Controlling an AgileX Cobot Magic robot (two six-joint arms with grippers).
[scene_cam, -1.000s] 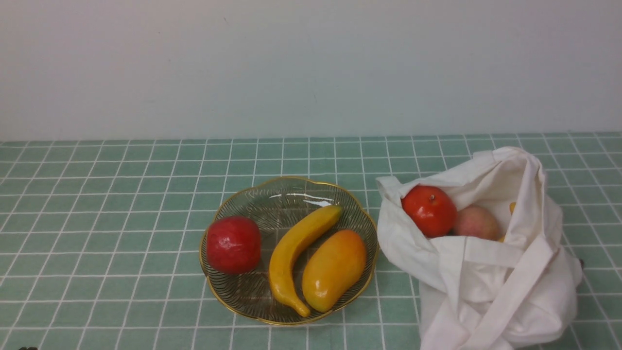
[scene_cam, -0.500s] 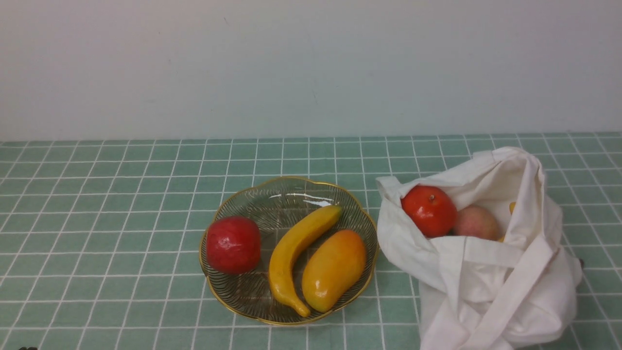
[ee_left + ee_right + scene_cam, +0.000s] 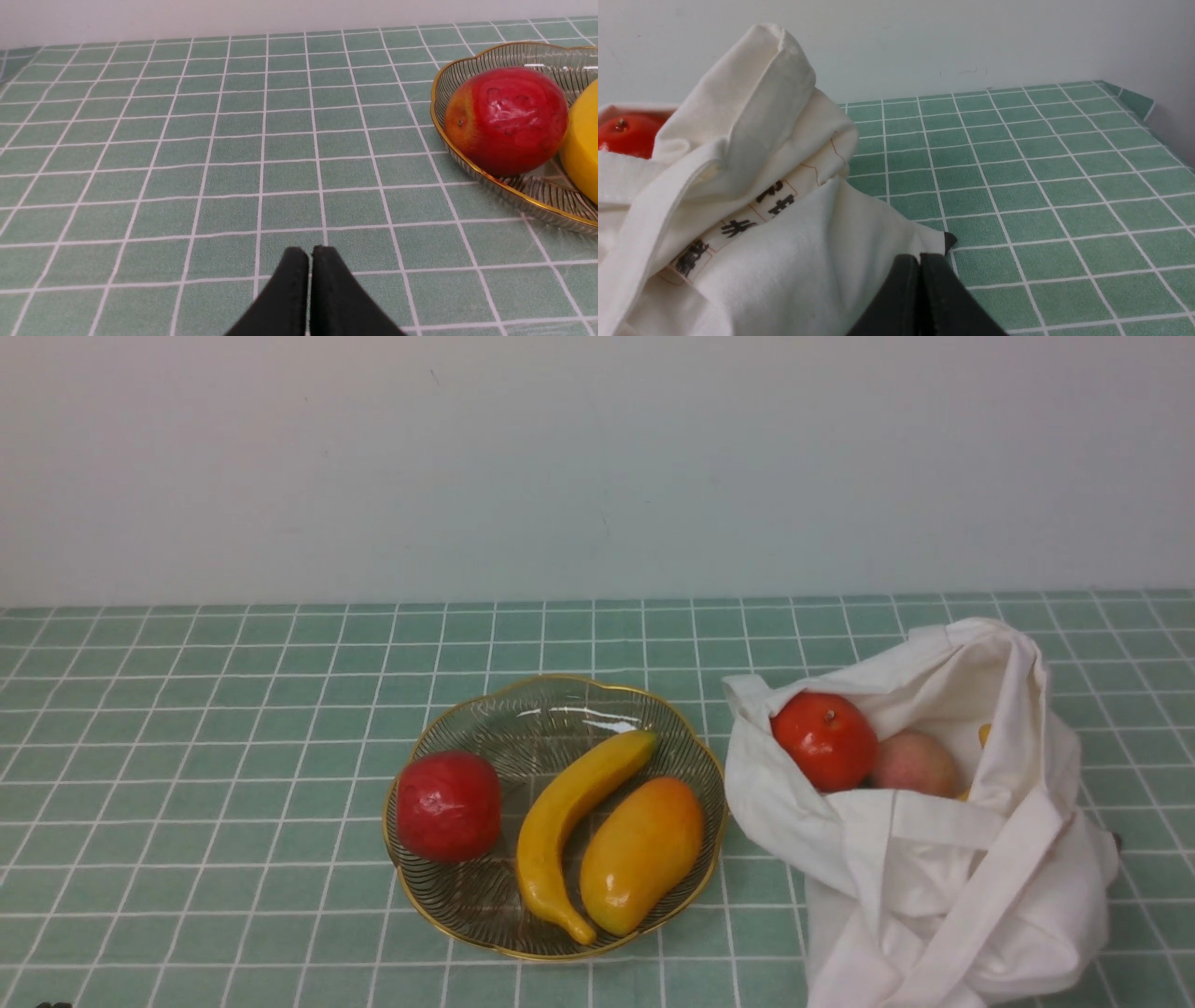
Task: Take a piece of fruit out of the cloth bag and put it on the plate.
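The deep-red apple [image 3: 449,805] lies in the left part of the glass plate [image 3: 560,695] with the wavy gold rim; it also shows in the left wrist view [image 3: 508,117], in the plate [image 3: 514,186]. The white cloth bag [image 3: 934,887] lies open to the plate's right, also in the right wrist view [image 3: 752,224]. My left gripper [image 3: 310,249] is shut and empty, low over bare cloth, apart from the plate. My right gripper [image 3: 920,256] is shut and empty beside the bag's corner. Neither gripper shows in the front view.
A yellow banana [image 3: 569,821] and an orange mango [image 3: 642,854] share the plate. In the bag sit an orange-red fruit [image 3: 825,739], also in the right wrist view [image 3: 628,135], and a pale pinkish fruit [image 3: 915,763]. A green checked cloth [image 3: 187,756] covers the table; a wall stands behind.
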